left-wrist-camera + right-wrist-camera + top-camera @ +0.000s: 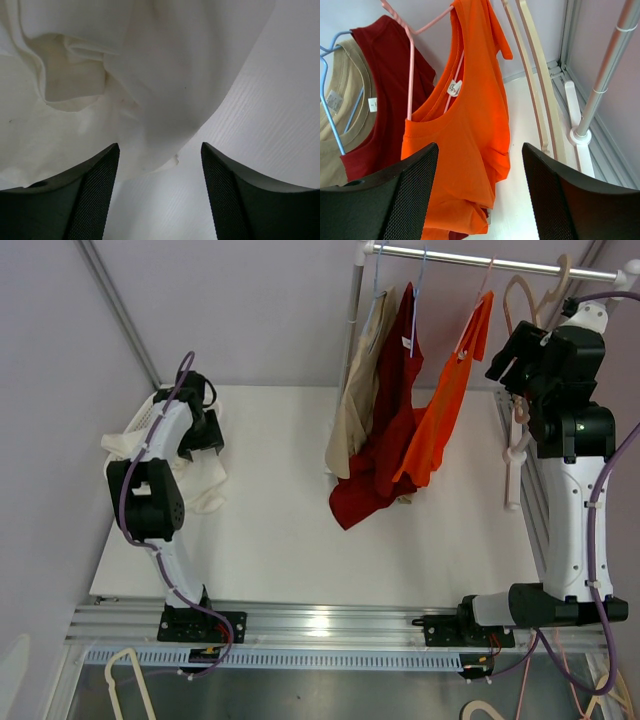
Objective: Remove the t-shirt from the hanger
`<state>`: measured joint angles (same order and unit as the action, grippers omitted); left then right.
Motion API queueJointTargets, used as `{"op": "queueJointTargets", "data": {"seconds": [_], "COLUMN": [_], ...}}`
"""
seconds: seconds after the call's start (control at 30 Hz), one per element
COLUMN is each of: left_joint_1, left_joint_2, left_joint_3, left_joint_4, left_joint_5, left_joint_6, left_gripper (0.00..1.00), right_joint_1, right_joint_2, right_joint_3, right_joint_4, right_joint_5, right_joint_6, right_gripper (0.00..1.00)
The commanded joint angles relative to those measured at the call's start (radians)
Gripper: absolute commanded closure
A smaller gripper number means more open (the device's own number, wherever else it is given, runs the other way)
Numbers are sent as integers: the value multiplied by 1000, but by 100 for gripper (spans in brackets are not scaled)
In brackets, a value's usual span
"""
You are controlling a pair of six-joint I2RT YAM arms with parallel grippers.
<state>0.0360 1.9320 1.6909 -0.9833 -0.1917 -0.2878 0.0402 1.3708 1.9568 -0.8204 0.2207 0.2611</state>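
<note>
- Left pincer [160, 150]: jaws wide apart, nothing clamped. It hovers directly above the cream garment [75, 125].
- Cream garment: lies crumpled at the left edge of the surface [270, 550], on no hanger. Judged: one removal appears complete.
- Rail [470, 258]: carries a beige t-shirt [355, 410], a dark red t-shirt [385, 460] and an orange t-shirt [470, 130], side by side.
- Orange t-shirt: rightmost garment, hanging skewed on the pink hanger [410, 75], which passes through its neck opening.
- Right pincer [480, 150]: jaws wide apart, holding nothing. It faces the orange t-shirt's collar, near but not touching.
- Outstanding, as judged: the grip on the orange t-shirt and the slide off its hanger are not yet done.
</note>
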Motion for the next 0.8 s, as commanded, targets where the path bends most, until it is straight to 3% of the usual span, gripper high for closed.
{"op": "queueJointTargets", "data": {"seconds": [0.0,0.13,0.4,0.43,0.6,0.73,0.77], "left_joint_1": [10,10,10,10,10,10,8], "left_joint_2": [9,-14,12,12,36,24,9], "left_joint_3": [55,47,39,36,36,35,32], "left_joint_4": [-8,6,20,24,26,28,31], "left_joint_5": [-11,-9,-48,-57,-83,-86,-80], "left_joint_6": [6,9,-5,-4,-4,-8,-7], "left_gripper": [31,41,37,44,55,76,76], "right_joint_1": [6,6,6,6,6,6,7], "right_joint_2": [-26,-19,-24,-26,-30,-27,-26], "right_joint_3": [-19,-24,-29,-30,-39,-38,-38], "right_joint_4": [38,41,43,44,52,56,58], "right_joint_5": [-15,-21,-29,-30,-37,-49,-50], "right_joint_6": [4,1,-3,-3,-3,0,-2], "right_gripper": [27,27,27,27,27,27,26]}}
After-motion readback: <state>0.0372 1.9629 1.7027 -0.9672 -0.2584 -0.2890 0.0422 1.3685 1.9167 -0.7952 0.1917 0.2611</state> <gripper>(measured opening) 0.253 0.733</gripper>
